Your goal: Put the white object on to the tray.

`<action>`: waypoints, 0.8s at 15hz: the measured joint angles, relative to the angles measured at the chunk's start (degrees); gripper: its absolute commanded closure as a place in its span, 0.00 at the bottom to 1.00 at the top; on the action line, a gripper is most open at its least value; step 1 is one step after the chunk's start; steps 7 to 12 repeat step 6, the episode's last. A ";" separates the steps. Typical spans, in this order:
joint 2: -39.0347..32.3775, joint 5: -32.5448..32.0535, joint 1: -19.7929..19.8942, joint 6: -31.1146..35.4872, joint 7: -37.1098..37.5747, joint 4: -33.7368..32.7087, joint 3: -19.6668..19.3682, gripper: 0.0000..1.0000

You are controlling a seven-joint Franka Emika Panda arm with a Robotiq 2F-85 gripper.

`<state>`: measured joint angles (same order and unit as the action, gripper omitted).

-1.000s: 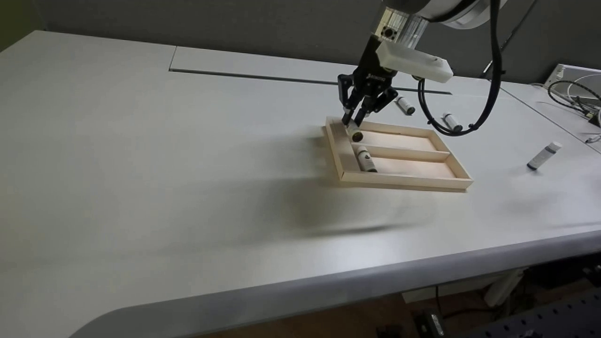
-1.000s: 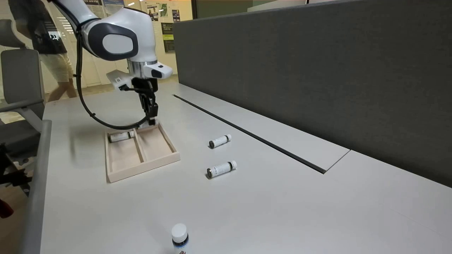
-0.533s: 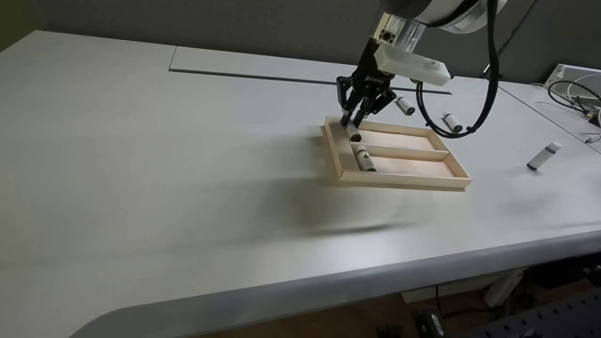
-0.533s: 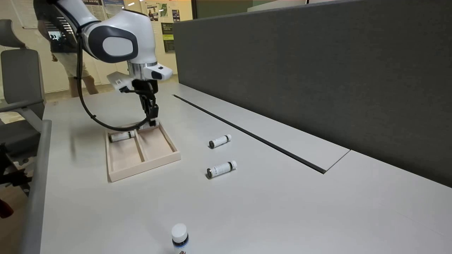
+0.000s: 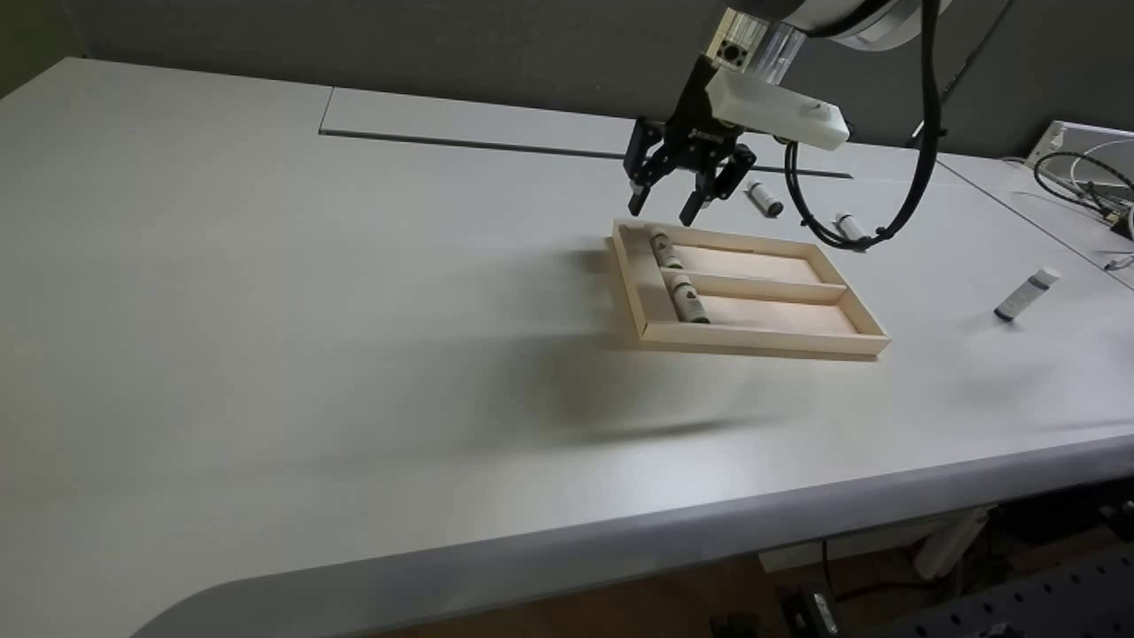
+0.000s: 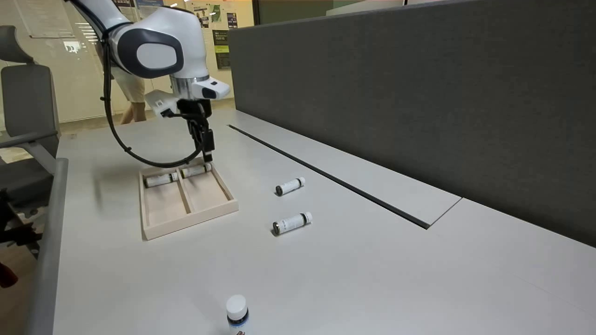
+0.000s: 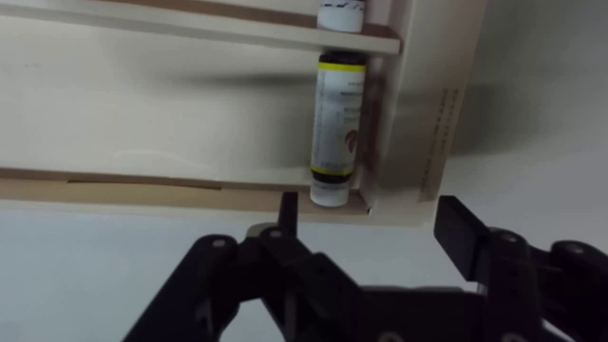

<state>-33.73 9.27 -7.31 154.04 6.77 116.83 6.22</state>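
Note:
A white-labelled vial [image 7: 337, 114] with a white cap lies inside the light-wood tray [image 5: 762, 337], in the compartment nearer the grey partition, along the end wall. Both exterior views show this vial [image 5: 665, 250] resting there, apart from the fingers. Another white vial [image 6: 160, 180] lies at the same end of the neighbouring compartment, past the divider. My gripper [image 5: 662, 214] hovers just above that tray corner with its jaws spread wide. In the wrist view the first vial's cap, bare tabletop and the tray's edge show between the fingertips of the gripper [image 7: 368, 204].
On the table lie a white vial [image 6: 289, 186] and a further vial [image 6: 292, 224] beside the tray. Farther off stands a capped vial [image 5: 1028, 293]. A grey partition [image 6: 396, 93] runs along the table's back. A black cable [image 5: 928, 168] loops down from the arm.
The gripper, which was closed around the vial, has opened and risen a little. The vial now lies released in its compartment. A person in the background has walked to the right.

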 measured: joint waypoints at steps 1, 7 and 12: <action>0.82 0.08 0.27 -0.18 -0.01 0.00 0.00 0.00; 7.03 0.16 2.58 -6.84 -0.38 0.40 -0.63 0.00; 7.03 0.16 2.58 -6.84 -0.38 0.40 -0.63 0.00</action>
